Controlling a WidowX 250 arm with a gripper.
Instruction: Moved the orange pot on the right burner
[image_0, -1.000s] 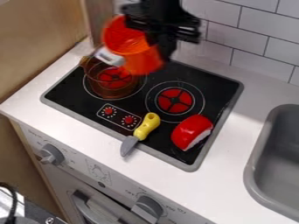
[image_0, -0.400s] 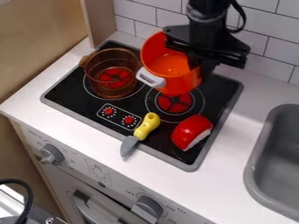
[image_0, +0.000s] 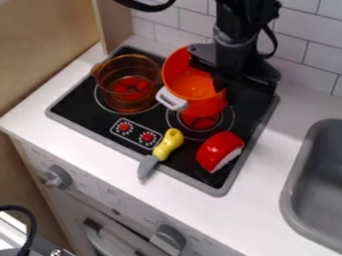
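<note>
We've got the gripper (image_0: 221, 81) fingers pinching the orange pot (image_0: 202, 106) by its wall, tilted over the right burner (image_0: 200, 122). Amber pot (image_0: 127, 102) sits just beside, on the left burner (image_0: 131, 86).

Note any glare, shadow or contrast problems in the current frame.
Camera view: light on the white counter is bright and soft, without harsh glare; camera view: the black gripper merges with the dark stove top, hiding its outline; camera view: the orange pot stands out clearly, its interior shading unevenly.
</note>
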